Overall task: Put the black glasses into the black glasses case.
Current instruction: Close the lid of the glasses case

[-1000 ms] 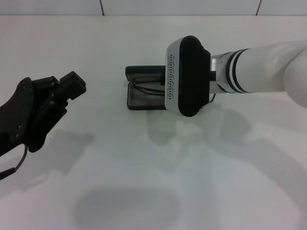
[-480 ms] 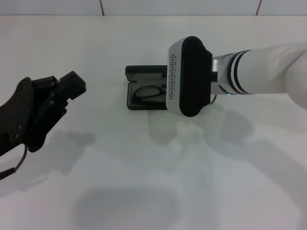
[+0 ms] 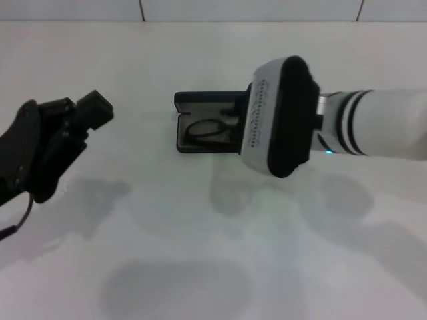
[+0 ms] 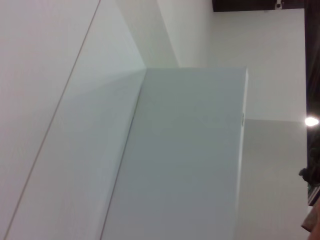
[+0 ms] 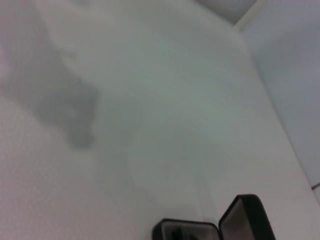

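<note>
- White table (image 3: 200, 253) fills the head view, with a pale wall strip along the top edge.
- Right gripper: hidden behind the arm's white-and-black wrist housing (image 3: 280, 117) at centre right; whether its fingers are apart or together cannot be told.
- Case (image 3: 203, 127) lies open just left of that housing, partly covered by it, lid raised at the back.
- Glasses (image 3: 207, 130) rest inside the case's lower half, one round lens showing.
- Right arm (image 3: 380, 123) reaches in level from the right edge.
- Left gripper (image 3: 93, 110) hangs at mid left, well apart from the case; finger state cannot be told.
- Right wrist view shows the open case (image 5: 210, 227) at the bottom edge.
</note>
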